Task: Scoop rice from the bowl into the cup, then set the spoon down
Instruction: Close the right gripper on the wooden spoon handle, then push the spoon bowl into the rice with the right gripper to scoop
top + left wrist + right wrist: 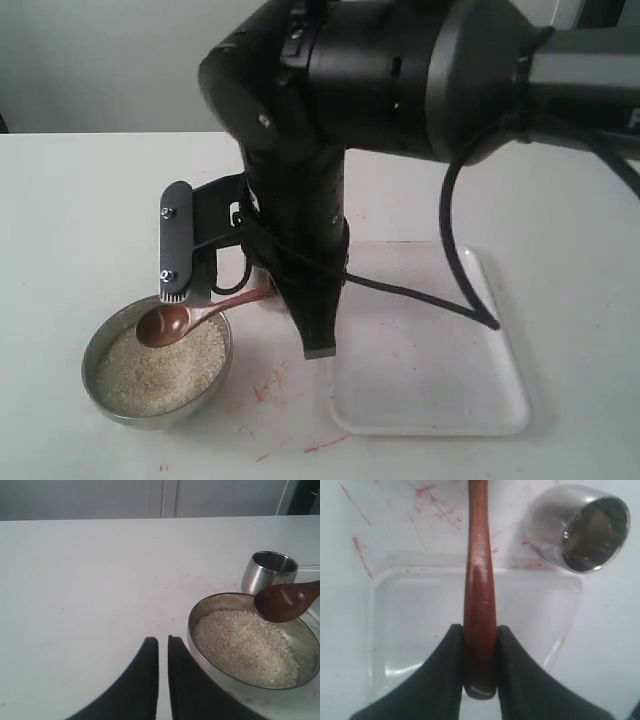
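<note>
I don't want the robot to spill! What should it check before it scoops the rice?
1. Right gripper clamps the spoon by its handle: ok.
2. Spoon head hangs over the rice in the bowl: ok.
3. Rice on the spoon: it looks empty, so not ok.
4. Cup stands upright beside the bowl: ok.
5. Left gripper is slightly open, empty and off the bowl: ok.
6. Room left in the cup: cannot tell.

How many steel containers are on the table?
2: the bowl of rice, left in the exterior view; the cup close beside it, largely hidden there by the arm.
</note>
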`<state>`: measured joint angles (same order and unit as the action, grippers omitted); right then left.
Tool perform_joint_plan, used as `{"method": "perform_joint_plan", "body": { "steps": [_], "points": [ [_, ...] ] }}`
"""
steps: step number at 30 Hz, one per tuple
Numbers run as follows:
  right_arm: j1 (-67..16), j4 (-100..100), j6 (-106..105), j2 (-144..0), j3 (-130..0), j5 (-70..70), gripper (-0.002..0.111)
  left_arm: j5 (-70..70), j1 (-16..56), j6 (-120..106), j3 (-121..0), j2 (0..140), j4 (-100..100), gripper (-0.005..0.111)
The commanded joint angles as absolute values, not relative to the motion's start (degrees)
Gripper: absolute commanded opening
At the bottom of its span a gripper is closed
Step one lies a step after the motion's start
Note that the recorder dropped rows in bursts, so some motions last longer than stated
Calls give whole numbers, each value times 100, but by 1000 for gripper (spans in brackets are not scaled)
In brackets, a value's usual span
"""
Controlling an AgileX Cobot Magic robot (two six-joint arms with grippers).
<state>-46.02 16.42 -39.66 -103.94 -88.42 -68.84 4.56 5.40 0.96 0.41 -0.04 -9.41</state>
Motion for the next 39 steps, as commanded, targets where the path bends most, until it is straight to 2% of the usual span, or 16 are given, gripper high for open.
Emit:
{"method": "perform_joint_plan", "body": {
  "steps": [1, 9, 39],
  "points": [
    [-4998, 2832, -3403, -10351, -8873, -6975, 0, 438, 531, 106, 0, 0, -978, 14],
    [-5359, 3349, -3256, -10393, -8873, -6996, 0, 438, 531, 106, 0, 0, -978, 14],
    [-5364, 3382, -2804, -11220, -8873, -6996, 0, 438, 531, 106, 0, 0, -978, 14]
  ]
}}
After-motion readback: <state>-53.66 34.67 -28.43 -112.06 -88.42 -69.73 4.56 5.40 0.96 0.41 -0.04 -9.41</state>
